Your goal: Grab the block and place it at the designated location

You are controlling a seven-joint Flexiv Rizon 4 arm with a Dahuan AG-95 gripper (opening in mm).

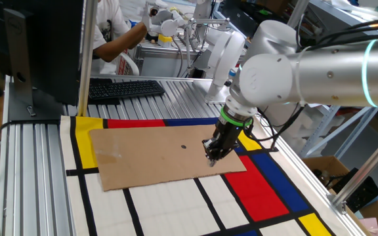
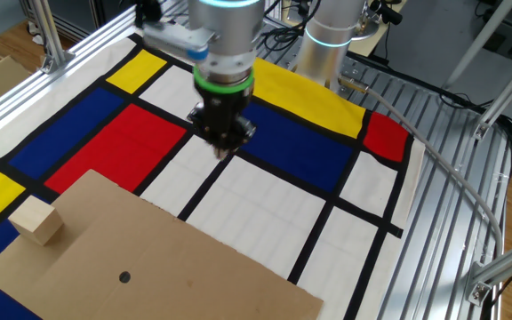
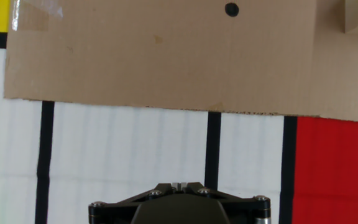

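My end effector (image 2: 226, 147) is closed tight and holds nothing. The block (image 2: 36, 220) sits well away from it on the cardboard (image 2: 194, 258), near the dot (image 2: 124, 277), so I must open first.

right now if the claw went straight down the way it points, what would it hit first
Most likely the patterned mat: the shut claw hangs over a white panel near a black line, short of the cardboard sheet. The block sits well aside, though depth is uncertain.

A robotics lab: aluminium-frame table (image 1: 31, 177), keyboard (image 1: 125, 88) (person (image 1: 113, 33) behind).
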